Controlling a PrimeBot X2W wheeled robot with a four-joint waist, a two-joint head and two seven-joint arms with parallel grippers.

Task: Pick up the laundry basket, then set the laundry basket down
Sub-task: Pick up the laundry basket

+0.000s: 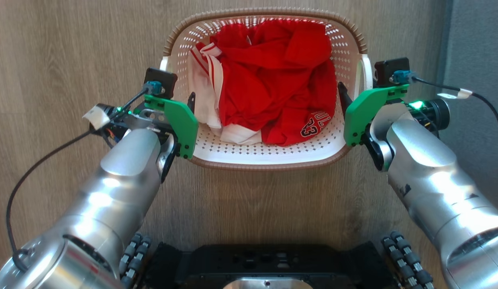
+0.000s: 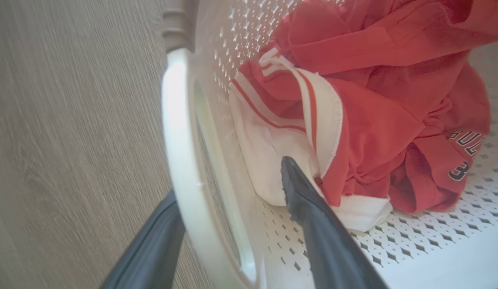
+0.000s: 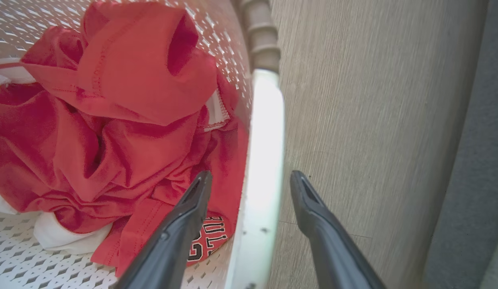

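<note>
The laundry basket [image 1: 269, 154], cream-white with a brown rim, lies between my two arms on the wood-look floor; red-and-white clothes [image 1: 273, 80] are heaped inside. My left gripper [image 1: 180, 100] is open and straddles the basket's left white handle [image 2: 172, 120], with one finger inside the wall beside the clothes [image 2: 353, 100] and the other outside. My right gripper [image 1: 353, 91] is open astride the right white handle [image 3: 267, 120]. Small gaps show on both sides of that handle, between it and the fingers [image 3: 192, 200].
A grey panel [image 1: 474, 40] runs along the right side, close beyond my right arm, and appears as the grey strip [image 3: 470, 160] in the right wrist view. My dark wheeled base [image 1: 273, 261] sits just below the basket. Wood-look floor [image 1: 72, 48] spreads to the left.
</note>
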